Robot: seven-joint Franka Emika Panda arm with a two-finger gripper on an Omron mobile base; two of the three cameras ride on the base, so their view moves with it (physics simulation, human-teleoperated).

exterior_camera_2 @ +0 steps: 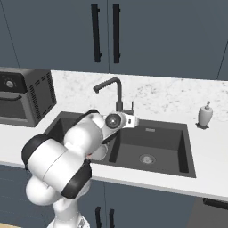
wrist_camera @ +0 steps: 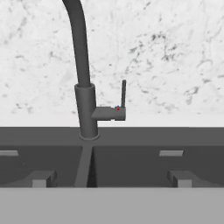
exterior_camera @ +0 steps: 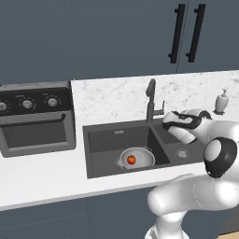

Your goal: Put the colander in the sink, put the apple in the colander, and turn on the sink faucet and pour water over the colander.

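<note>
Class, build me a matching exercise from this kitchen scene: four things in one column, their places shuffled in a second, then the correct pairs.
Things
1. apple
2. colander
3. soap dispenser
4. faucet lever

Places
A. on the counter beside the sink
B. upright beside the faucet body
C. in the sink basin
D. inside the colander

Pairs: 1-D, 2-C, 3-A, 4-B
</note>
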